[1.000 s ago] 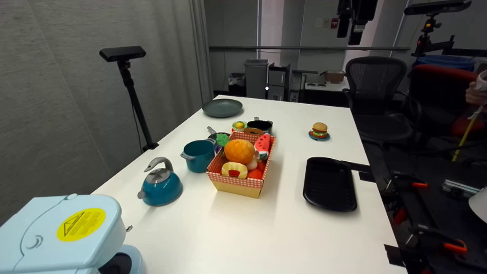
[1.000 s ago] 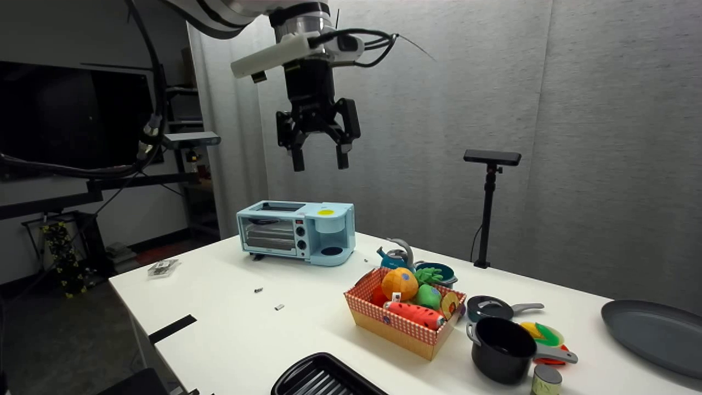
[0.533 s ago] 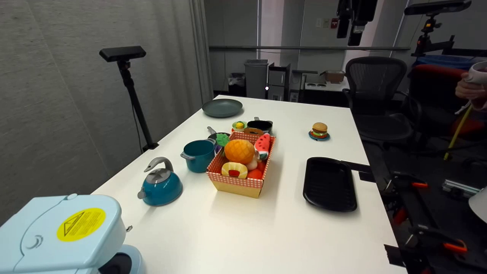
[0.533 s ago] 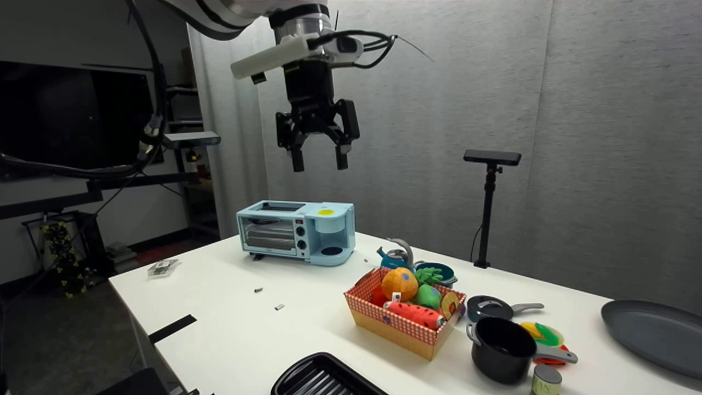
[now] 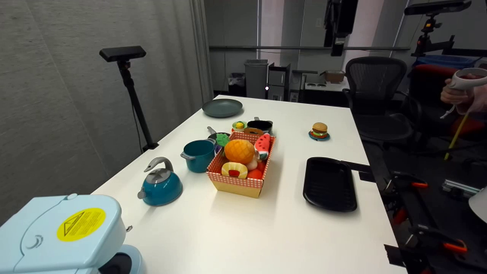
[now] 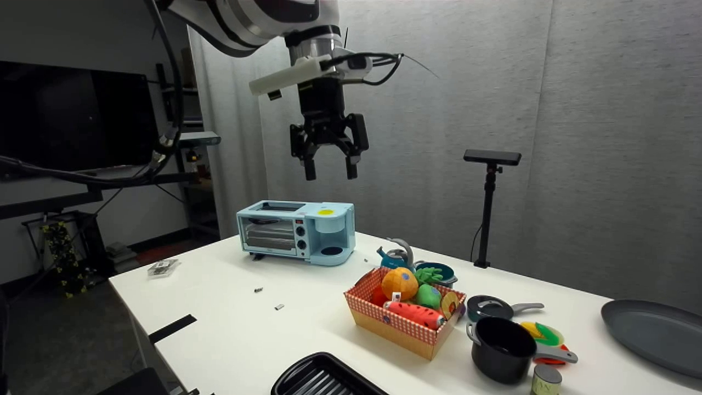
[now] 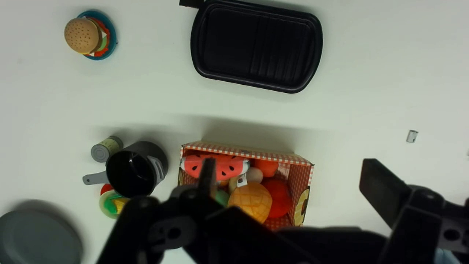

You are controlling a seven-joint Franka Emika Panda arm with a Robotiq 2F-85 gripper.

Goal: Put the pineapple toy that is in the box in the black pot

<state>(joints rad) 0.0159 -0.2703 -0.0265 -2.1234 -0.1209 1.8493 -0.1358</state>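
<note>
Pineapple toy (image 6: 399, 283) is in the box (image 6: 390, 328), orange body up at rim height, green leaves at the back edge. Places are relative to the box, left to right in an exterior view. Two small silvery bits (image 6: 279, 307) lie on the table (image 6: 219, 307), well left of the box. Light-blue toaster oven (image 6: 296, 233) stands left of it too, farther back. Black tray (image 6: 323, 381) sits to its left, nearer the camera, cut off at the bottom. Gripper (image 6: 331, 174) hangs high, up and left of the box, fingers (image 6: 351, 169) wide apart; wrist view shows the same broad gap, box partly hidden by the gripper. Kettle (image 6: 395, 258) is near, behind the box. Inside the box, from the pineapple toy rightward: green toy (image 6: 428, 297), round slice toy (image 6: 450, 304) at the right end. Teal pot (image 6: 447, 274) is just behind the box, partly covered. Dark pan (image 6: 488, 310) is near, right of the box. Black pot (image 6: 496, 364) stands upright just right of the box, apart from it, grey handle pointing away. Can (image 6: 545, 382) and bright toy food (image 6: 548, 336) sit farther right of the box. Grey plate (image 6: 658, 340) is well apart, far right of the box.
</note>
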